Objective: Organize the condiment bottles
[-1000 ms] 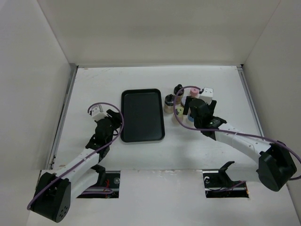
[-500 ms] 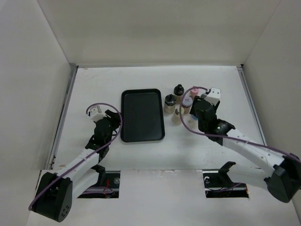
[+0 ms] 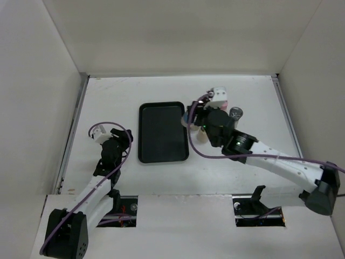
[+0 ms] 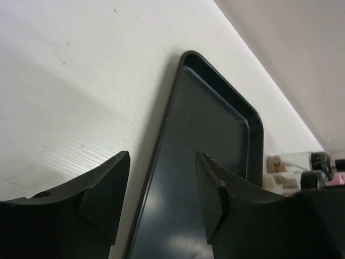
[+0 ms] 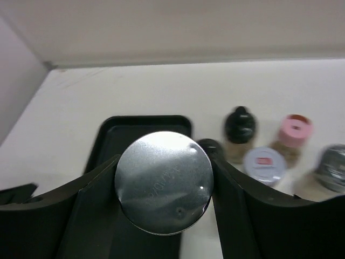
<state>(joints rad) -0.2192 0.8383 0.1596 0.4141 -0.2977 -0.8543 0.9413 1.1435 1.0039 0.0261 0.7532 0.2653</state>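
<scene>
Right claw [image 5: 164, 182] clamps silver-capped jar [image 5: 161, 172] near black tray [image 3: 161, 135] right edge.

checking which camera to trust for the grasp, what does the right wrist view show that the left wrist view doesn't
Only the right wrist view: the right gripper closed on a silver-capped jar, and blurred caps on the table behind it, a black-capped bottle and a pink-capped bottle.
Only the left wrist view: the left gripper open and empty, with the black tray edge showing between its fingers.
Both: the tray and the group of bottles beside it, though these are small and blurred in the left wrist view.
</scene>
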